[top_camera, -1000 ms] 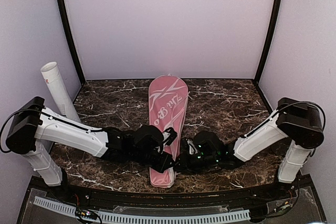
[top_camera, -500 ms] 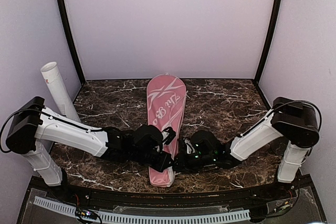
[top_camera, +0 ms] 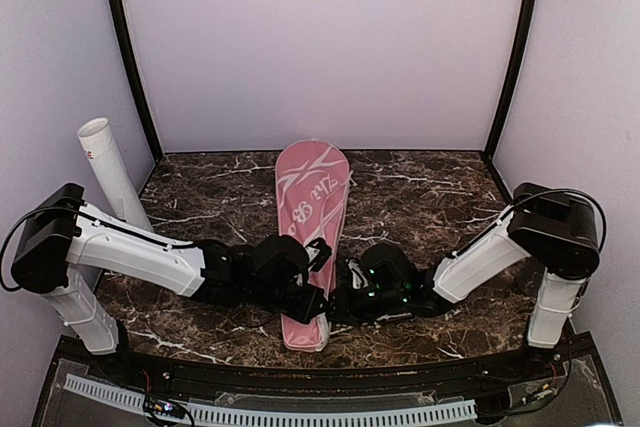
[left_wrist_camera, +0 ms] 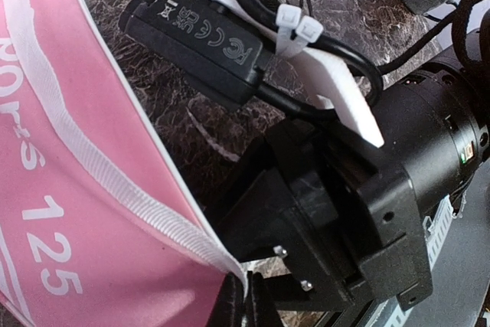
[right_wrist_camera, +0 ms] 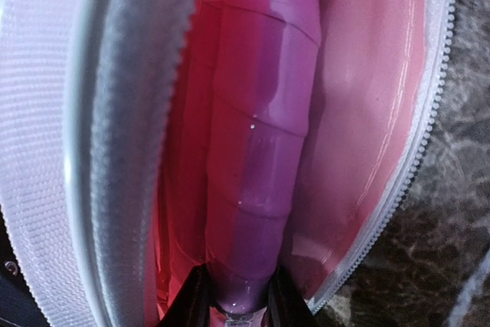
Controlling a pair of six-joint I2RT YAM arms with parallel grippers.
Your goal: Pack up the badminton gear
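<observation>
Where the right gripper (right_wrist_camera: 239, 305) closes, its two dark fingertips (right_wrist_camera: 196, 300) clamp the butt end of a pink racket handle (right_wrist_camera: 260, 135). The handle lies inside the open mouth of the pink racket bag (right_wrist_camera: 375, 97), and the white zipper (right_wrist_camera: 429, 112) runs along both sides of the opening. The left gripper (left_wrist_camera: 239, 308) is clenched on the white-trimmed edge of the same bag, directly beside the right wrist. Both arms reach inward, low over the table (top_camera: 430, 197), and meet at the bag's narrow near end. The bag lies flat with its broad head toward the back wall. The table surface is dark brown marble with white veins. A long white tube (top_camera: 108, 172) stands tilted at the table's left edge, by the lilac wall (top_camera: 320, 47). Two black posts (top_camera: 125, 47) frame the rear corners.
</observation>
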